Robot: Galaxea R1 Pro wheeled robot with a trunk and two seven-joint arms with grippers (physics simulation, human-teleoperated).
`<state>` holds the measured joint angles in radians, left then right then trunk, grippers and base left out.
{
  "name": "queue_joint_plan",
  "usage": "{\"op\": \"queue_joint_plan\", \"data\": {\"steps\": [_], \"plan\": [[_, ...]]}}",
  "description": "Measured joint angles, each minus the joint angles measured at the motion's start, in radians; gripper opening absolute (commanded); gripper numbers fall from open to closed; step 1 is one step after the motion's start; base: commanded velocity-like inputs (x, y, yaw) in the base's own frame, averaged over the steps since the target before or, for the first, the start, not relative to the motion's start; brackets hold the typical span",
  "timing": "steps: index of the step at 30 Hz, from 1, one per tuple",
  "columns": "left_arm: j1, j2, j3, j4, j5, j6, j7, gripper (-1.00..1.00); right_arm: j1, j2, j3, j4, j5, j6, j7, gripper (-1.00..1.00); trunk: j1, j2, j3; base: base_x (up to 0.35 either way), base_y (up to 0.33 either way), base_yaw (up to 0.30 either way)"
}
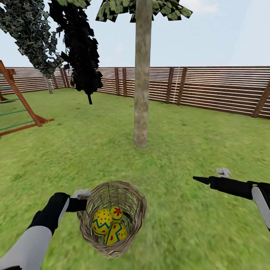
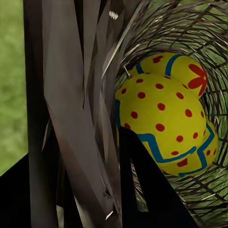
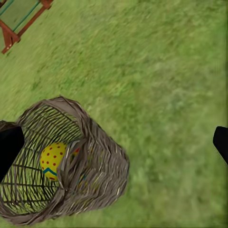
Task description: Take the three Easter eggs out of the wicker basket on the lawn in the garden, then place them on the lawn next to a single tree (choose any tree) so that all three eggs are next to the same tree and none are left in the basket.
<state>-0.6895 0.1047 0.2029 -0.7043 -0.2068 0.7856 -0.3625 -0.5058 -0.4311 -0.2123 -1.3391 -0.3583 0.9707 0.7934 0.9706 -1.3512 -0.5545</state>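
Observation:
The wicker basket (image 1: 112,219) is low in the head view, tilted, its mouth facing me. Three Easter eggs lie inside: a dotted one (image 1: 102,221), a flower one (image 1: 116,213) and a third (image 1: 118,233) beneath them. My left gripper (image 1: 80,202) is shut on the basket's left rim; in the left wrist view the wicker wall (image 2: 80,118) runs between the fingers, with the dotted egg (image 2: 159,118) just beyond. My right gripper (image 1: 210,177) hangs open over the lawn (image 1: 195,142), right of the basket. The tree (image 1: 142,82) stands straight ahead.
A brown slatted fence (image 1: 217,90) closes the back of the garden. A wooden play set (image 1: 18,108) stands at the left, and dark conifers (image 1: 82,56) rise behind it. Open grass lies between the basket and the trunk. In the right wrist view the basket (image 3: 90,171) sits at the lower left.

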Motion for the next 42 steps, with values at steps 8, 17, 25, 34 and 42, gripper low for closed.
{"op": "queue_joint_plan", "data": {"steps": [8, 17, 25, 34, 42], "plan": [[0.0, 0.0, 0.001, 0.0, -0.003, 0.0, 0.0, -1.0, 0.0, 0.0, -0.001, -0.001, 0.0, -0.001, 0.002, 1.0, 0.0, 0.0, 0.0, 0.33, 0.0, 0.0], [0.0, 0.0, 0.0, 0.0, -0.004, -0.001, 0.0, -1.0, 0.0, -0.002, -0.002, -0.003, -0.001, -0.001, 0.004, 1.0, 0.0, 0.0, 0.0, 0.33, 0.0, 0.0], [0.0, -0.001, -0.001, 0.0, -0.003, -0.001, 0.0, -1.0, 0.0, -0.002, -0.001, -0.002, 0.0, 0.001, 0.003, 1.0, 0.0, 0.0, 0.0, 0.33, 0.0, 0.0], [0.0, -0.001, 0.001, 0.0, -0.002, -0.001, 0.0, -1.0, 0.0, 0.0, -0.001, -0.001, -0.001, 0.001, 0.001, 1.0, 0.0, 0.0, 0.0, 0.33, 0.0, 0.0], [0.0, -0.001, 0.001, 0.0, -0.001, -0.001, 0.0, -1.0, 0.0, -0.002, -0.001, -0.001, 0.0, 0.001, 0.002, 1.0, 0.0, 0.0, 0.0, 0.33, 0.0, 0.0]]}}
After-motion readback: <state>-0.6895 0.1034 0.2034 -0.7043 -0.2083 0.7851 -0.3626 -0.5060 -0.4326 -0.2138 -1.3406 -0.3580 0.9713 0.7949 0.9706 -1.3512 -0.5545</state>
